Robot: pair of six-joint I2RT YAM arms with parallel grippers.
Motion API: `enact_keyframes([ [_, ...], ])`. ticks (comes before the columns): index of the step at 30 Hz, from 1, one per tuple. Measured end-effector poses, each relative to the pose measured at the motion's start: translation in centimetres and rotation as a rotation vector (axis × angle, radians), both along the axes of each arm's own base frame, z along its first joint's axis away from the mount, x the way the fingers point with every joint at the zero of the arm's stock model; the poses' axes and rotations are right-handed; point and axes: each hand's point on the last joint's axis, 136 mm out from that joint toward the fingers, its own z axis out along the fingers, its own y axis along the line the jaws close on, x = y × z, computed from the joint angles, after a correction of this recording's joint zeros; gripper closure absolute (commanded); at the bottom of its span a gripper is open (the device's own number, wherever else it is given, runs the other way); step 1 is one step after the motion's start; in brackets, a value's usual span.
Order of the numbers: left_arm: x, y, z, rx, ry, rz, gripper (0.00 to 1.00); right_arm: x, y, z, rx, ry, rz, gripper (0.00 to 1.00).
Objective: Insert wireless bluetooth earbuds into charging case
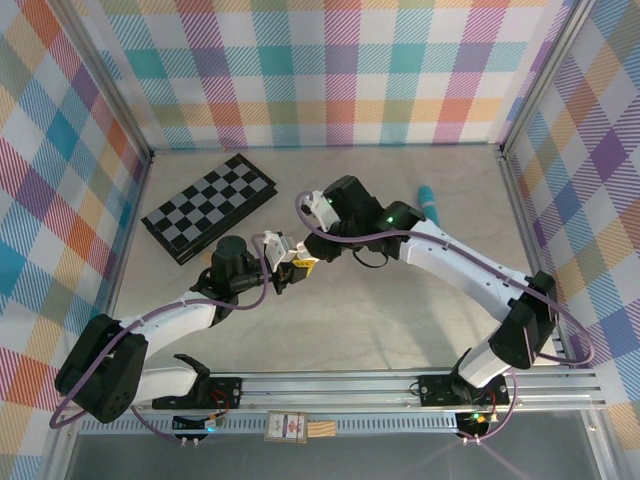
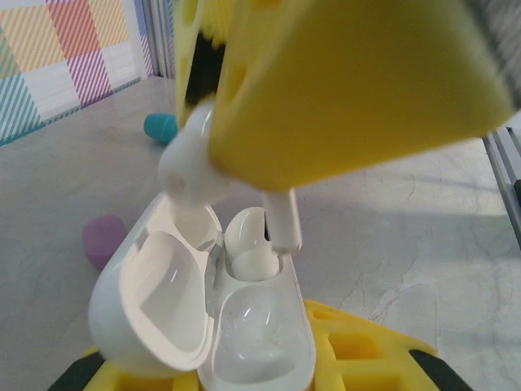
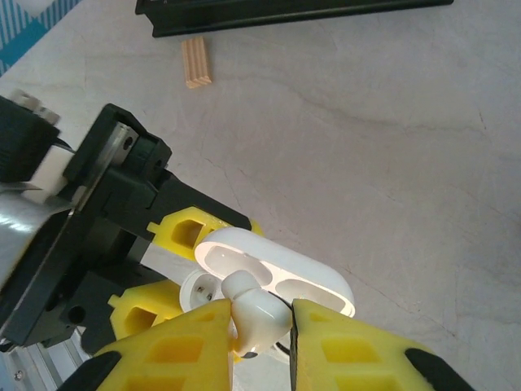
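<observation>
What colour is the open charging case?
White. The charging case shows best in the left wrist view.

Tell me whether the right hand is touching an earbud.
Touching. The right wrist view shows the white earbud pinched between the yellow fingers of the right hand.

No legible text (in any view)

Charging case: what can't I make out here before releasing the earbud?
- Right wrist: the earbud stem and the slot beneath it, hidden by the right gripper fingers and cut off by the bottom edge.
- Left wrist: earbud head blurred, half behind a yellow finger; stem depth in the charging case unclear.
- Top external: case and bud too small to read.
</observation>
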Motion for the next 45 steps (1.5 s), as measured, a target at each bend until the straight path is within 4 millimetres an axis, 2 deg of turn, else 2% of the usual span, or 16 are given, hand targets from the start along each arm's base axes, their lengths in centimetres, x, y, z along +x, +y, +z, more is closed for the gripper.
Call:
enact_keyframes([
  [6,0.0,0.0,0.0,-0.001,0.000,0.000,0.94,-0.2,0.5,-0.6,-0.007,0.008,0.018,0.77],
  [32,0.2,0.1,0.6,-0.025,0.033,0.021,0.95,0.0,1.8,-0.5,0.023,-0.008,0.037,0.76],
  [45,0.6,0.2,1.0,-0.029,0.026,0.040,0.95,-0.3,2.2,-0.4,0.037,-0.003,0.046,0.69],
])
